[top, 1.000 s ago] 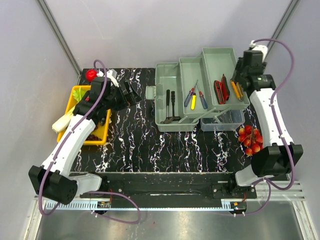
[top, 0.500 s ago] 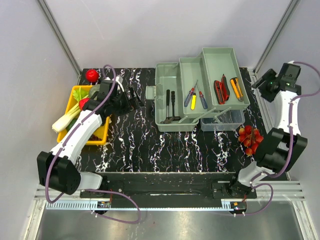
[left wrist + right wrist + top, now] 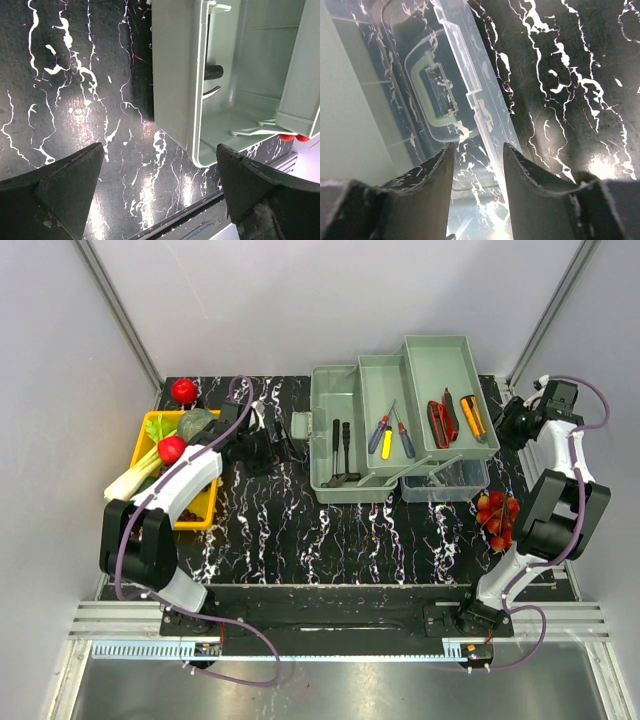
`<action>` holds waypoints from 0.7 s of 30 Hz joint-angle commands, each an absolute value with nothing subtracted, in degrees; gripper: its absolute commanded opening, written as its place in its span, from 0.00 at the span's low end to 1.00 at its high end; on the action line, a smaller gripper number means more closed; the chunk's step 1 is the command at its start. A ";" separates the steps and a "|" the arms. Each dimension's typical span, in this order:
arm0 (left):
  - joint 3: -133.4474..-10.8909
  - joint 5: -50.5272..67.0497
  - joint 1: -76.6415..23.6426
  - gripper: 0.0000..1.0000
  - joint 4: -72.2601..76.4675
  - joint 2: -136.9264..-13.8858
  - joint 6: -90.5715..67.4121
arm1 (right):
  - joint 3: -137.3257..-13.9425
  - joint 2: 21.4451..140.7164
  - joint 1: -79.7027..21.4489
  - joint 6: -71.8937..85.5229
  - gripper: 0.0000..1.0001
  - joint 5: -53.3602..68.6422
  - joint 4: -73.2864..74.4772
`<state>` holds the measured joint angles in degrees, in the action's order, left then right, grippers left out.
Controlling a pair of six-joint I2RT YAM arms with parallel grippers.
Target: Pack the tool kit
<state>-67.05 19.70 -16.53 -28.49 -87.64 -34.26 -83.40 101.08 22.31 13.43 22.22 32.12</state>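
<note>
The green tool box (image 3: 335,480) stands open at the back middle, its trays fanned out to the right. It holds black tools (image 3: 340,445), screwdrivers (image 3: 388,435), a red tool (image 3: 440,420) and an orange cutter (image 3: 472,416). A clear lid (image 3: 445,478) lies in front of the trays. My left gripper (image 3: 278,435) is open and empty, just left of the box; the box shows in the right half of the left wrist view. My right gripper (image 3: 510,425) is open and empty at the box's right side, above the clear lid (image 3: 445,90).
A yellow bin (image 3: 205,510) with vegetables stands at the left, with a red ball (image 3: 182,390) behind it. A bunch of red fruit (image 3: 498,518) lies right of the clear lid. Grey walls close in the table on three sides.
My left gripper has moved right, from beside the yellow bin to the tool box's left wall. My right gripper left the upper tray, swung out right, and came down beside the box.
</note>
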 commanded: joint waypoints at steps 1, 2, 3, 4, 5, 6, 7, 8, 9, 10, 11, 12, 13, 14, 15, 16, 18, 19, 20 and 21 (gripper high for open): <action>-69.87 21.62 -16.08 0.98 -24.09 -89.12 -33.49 | -81.74 101.34 22.06 10.11 0.47 25.14 29.80; -69.79 21.27 -16.17 0.98 -23.47 -89.47 -33.57 | -81.13 101.08 22.06 10.19 0.45 24.96 29.27; -69.70 20.83 -16.00 0.98 -22.86 -89.99 -33.66 | -80.60 100.90 22.06 10.11 0.44 24.96 28.83; -69.78 20.74 -16.00 0.97 -22.33 -90.70 -33.75 | -80.07 101.07 22.06 10.19 0.43 24.87 28.22; -69.87 20.74 -15.91 0.96 -21.80 -91.40 -34.19 | -79.63 101.25 22.15 10.02 0.43 24.35 27.78; -69.79 21.00 -15.73 0.95 -21.10 -91.93 -34.89 | -79.37 101.77 22.06 9.93 0.43 23.74 27.69; -69.44 21.61 -15.65 0.93 -19.70 -92.02 -35.33 | -79.19 102.13 22.06 9.67 0.41 23.82 27.77; -68.82 22.58 -15.47 0.92 -18.30 -92.02 -36.03 | -78.93 102.56 22.06 9.32 0.40 23.99 27.86; -68.38 23.02 -15.38 0.91 -16.63 -91.93 -36.56 | -78.49 102.83 22.06 9.32 0.39 23.99 27.60; -67.77 23.38 -15.29 0.91 -15.31 -91.93 -37.08 | -78.05 102.83 22.06 9.32 0.39 23.82 27.16; -67.42 23.73 -15.29 0.91 -14.25 -92.02 -37.44 | -77.61 102.75 22.06 9.06 0.38 24.17 26.72; -67.24 24.08 -15.38 0.91 -13.19 -92.20 -37.62 | -77.00 102.74 22.06 9.14 0.38 24.52 26.02; -67.15 24.26 -15.38 0.91 -12.66 -92.46 -37.79 | -76.64 102.66 22.06 9.14 0.37 24.61 25.67; -67.15 24.43 -15.38 0.91 -12.22 -92.63 -37.97 | -76.47 102.66 22.06 9.23 0.37 24.35 25.40; -67.24 24.52 -15.38 0.91 -11.78 -93.16 -38.06 | -76.38 102.74 22.06 9.14 0.37 24.52 25.31; -67.15 24.87 -15.38 0.91 -11.26 -93.51 -38.23 | -76.29 102.92 22.06 9.31 0.37 24.70 25.31; -66.89 24.53 -15.29 0.91 -10.11 -94.39 -38.58 | -76.29 103.18 22.06 9.58 0.36 24.70 25.05; -66.88 24.35 -15.29 0.90 -9.59 -95.00 -38.85 | -76.29 103.44 22.06 10.02 0.35 24.96 24.87; -66.71 24.52 -15.38 0.89 -8.88 -95.44 -39.02 | -76.29 103.62 22.06 10.63 0.34 25.05 24.53; -66.71 24.61 -15.38 0.86 -8.18 -95.80 -39.02 | -76.38 103.97 22.06 11.07 0.34 25.74 24.43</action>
<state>-67.09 22.98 -15.62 -13.96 -94.02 -37.98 -76.75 102.94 22.28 10.39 24.67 27.03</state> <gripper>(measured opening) 0.895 0.349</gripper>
